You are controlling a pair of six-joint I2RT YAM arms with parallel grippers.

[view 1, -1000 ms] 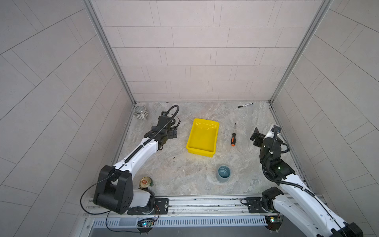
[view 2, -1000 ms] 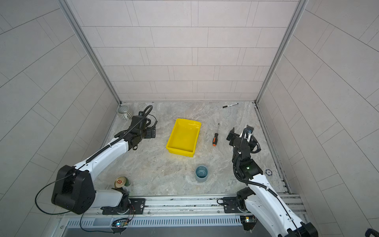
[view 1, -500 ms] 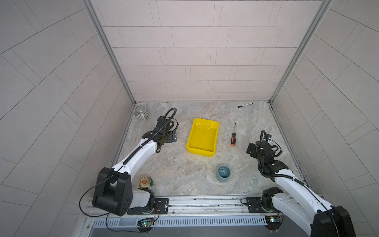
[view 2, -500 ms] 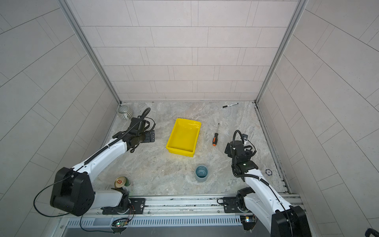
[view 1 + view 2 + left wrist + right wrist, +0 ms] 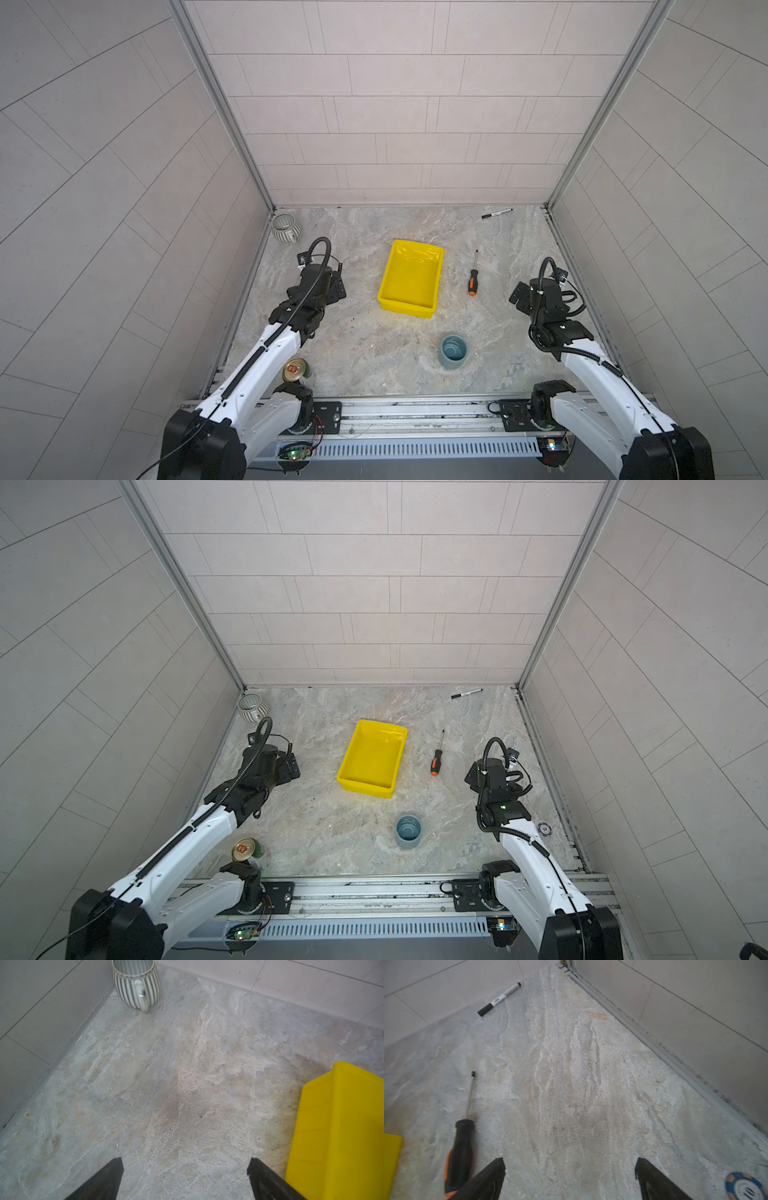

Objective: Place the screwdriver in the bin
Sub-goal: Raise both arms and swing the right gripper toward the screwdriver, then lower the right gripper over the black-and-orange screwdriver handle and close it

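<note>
The screwdriver, with a black-and-orange handle, lies flat on the stone floor just right of the yellow bin. The bin has nothing in it. My right gripper hangs open to the right of the screwdriver. In the right wrist view the screwdriver lies outside the open gripper, beside one finger, with only bare floor between the fingertips. My left gripper is open and empty, left of the bin.
A striped grey mug stands in the back left corner. A black marker lies by the back wall. A blue-grey cup stands in front of the bin. A can stands front left and a poker chip lies by the right wall.
My right arm has folded down and its gripper has come lower, ending right of the screwdriver. My left gripper has drawn back a little toward the front. The screwdriver and bin have not moved.
</note>
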